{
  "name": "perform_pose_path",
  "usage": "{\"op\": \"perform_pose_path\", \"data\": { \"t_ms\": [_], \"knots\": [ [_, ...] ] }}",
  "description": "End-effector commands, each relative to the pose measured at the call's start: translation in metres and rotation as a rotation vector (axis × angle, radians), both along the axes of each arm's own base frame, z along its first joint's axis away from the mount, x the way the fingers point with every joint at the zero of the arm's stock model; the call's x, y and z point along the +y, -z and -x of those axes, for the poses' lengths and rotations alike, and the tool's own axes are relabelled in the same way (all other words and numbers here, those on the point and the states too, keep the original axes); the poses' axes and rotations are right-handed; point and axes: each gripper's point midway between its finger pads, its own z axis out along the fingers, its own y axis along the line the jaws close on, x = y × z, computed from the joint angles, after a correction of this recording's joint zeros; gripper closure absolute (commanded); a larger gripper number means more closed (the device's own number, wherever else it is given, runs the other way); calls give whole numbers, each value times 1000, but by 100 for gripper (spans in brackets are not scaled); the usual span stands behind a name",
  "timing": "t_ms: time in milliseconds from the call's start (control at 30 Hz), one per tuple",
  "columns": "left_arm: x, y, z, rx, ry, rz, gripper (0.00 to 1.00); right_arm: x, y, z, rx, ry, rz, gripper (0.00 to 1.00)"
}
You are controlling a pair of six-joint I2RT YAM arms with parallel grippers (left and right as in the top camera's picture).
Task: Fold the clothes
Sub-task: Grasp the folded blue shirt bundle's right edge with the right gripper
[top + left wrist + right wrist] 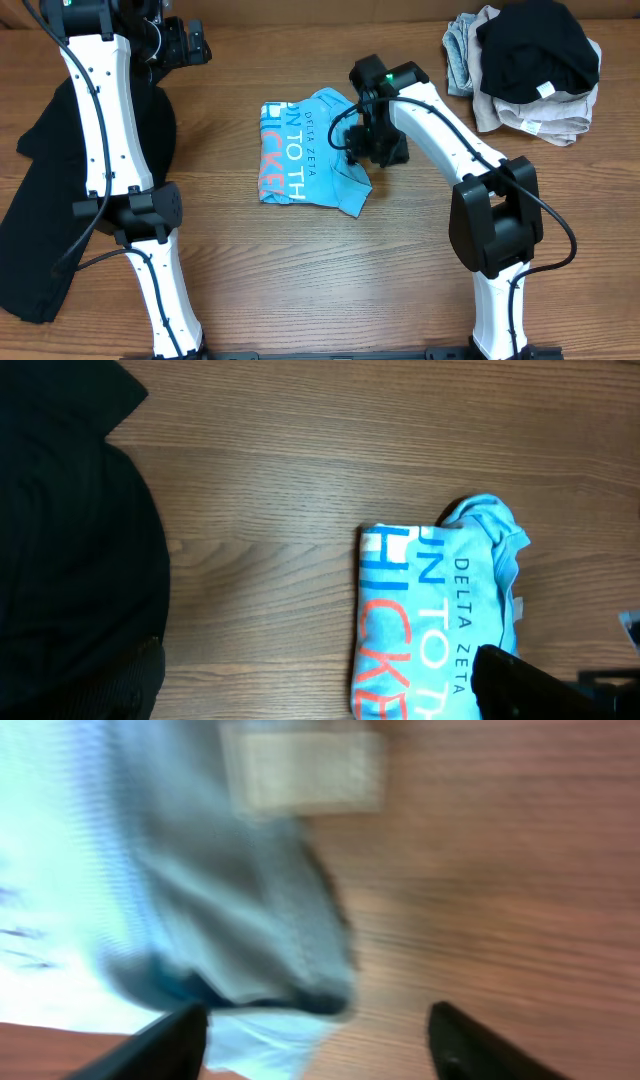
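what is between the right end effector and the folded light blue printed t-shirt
Nothing visible: the right end effector hangs open at the edge of the light blue printed T-shirt, over bare brown wooden table.

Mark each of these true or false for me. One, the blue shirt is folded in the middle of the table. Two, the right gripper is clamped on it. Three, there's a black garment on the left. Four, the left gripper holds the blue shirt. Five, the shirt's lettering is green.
1. The light blue T-shirt lies folded mid-table. True.
2. The right gripper is clamped on it. False: its fingers stand apart at the shirt's edge.
3. A black garment lies at the left. True, partly under the left arm.
4. The left gripper holds the shirt. False: it is far left, apart from the shirt.
5. Green lettering. False: white and red-orange.
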Motion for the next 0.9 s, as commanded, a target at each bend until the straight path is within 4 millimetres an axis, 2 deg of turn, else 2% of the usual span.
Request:
{"op": "perform_pose_path", "data": {
  "t_ms": [0,167,367,567,700,867],
  "knots": [
    [3,5,0,10,12,-12,0,27,-25,-13,-70,-64,-177,17],
    [3,5,0,9,15,-13,0,35,-23,-31,-151,-70,-209,5],
    [3,5,0,9,15,-13,0,33,0,-26,-138,-69,-205,0],
    [3,5,0,9,15,-13,0,36,28,-15,-108,-50,-243,0],
    [3,5,0,9,15,-13,0,40,34,-17,-114,-11,-270,0],
    [3,5,0,9,15,-13,0,59,38,-23,-130,26,-390,4]
  ]
}}
